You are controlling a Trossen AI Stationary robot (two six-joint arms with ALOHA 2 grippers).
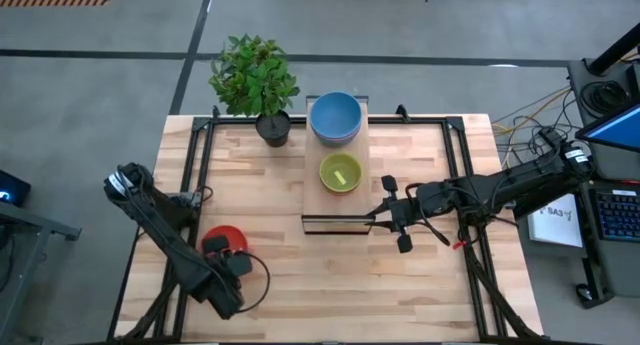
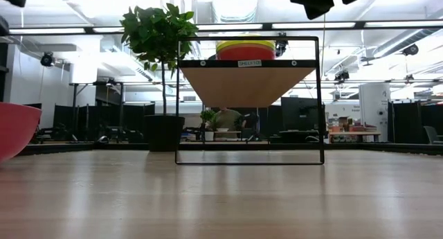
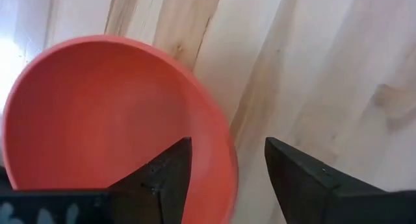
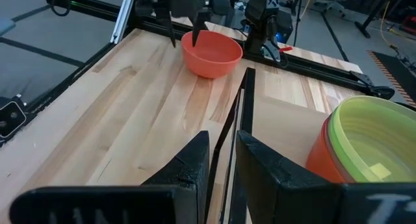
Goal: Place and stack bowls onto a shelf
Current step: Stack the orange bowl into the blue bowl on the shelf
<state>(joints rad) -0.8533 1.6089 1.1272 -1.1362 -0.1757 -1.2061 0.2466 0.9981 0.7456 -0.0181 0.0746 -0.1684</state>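
1. Left wrist view: the small round red plastic bowl [image 3: 110, 120] sits on the pale plank bench [image 3: 312, 74], its rim passing between the spread jaws of the left gripper [image 3: 227, 165], one finger inside the bowl and one outside; whether they touch the rim I cannot tell.
2. High view: that red bowl [image 1: 222, 238] lies on the bench's left side, well apart from the long light-wood shelf with a dark metal frame [image 1: 335, 200].
3. On the shelf, a yellow-green plastic bowl [image 1: 340, 172] tops a stack near the middle; right wrist view shows an orange bowl [image 4: 320, 160] beneath it.
4. A blue plastic bowl [image 1: 335, 116] tops a second stack at the shelf's far end.
5. The right gripper [image 1: 378, 214] hovers at the shelf's near corner, jaws nearly pressed together around nothing but straddling the frame edge.
6. A green leafy plant in a dark pot [image 1: 272, 127] stands just beside the blue stack.
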